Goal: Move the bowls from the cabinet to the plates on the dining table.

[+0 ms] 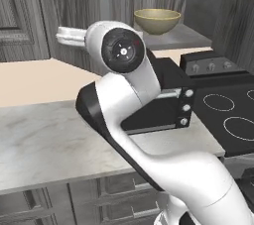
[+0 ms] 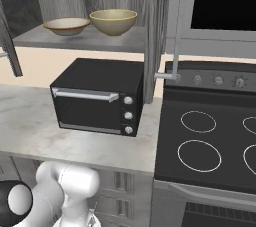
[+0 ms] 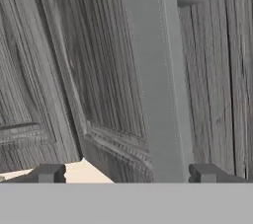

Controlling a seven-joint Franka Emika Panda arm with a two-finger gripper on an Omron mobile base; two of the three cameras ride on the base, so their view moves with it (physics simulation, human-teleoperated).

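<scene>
Hand view puts us right at the cabinet [image 3: 59, 70], with a door's grey bar handle [image 3: 163, 85] rising between the two fingers [image 3: 49, 172], which stand apart on either side of it and are not yet closed on it. We judge the step in hand to be working the cabinet door (no bowl is held). Right base view shows both bowls [image 2: 113, 21] waiting on the open shelf [image 2: 80, 38] above the toaster oven [image 2: 97, 96] on the counter [image 2: 30, 121]. Next we need to finish with the handle, then reach up for a bowl.

Two tan bowls [image 2: 113, 21] on open cabinet [image 2: 80, 38] shelf.
</scene>
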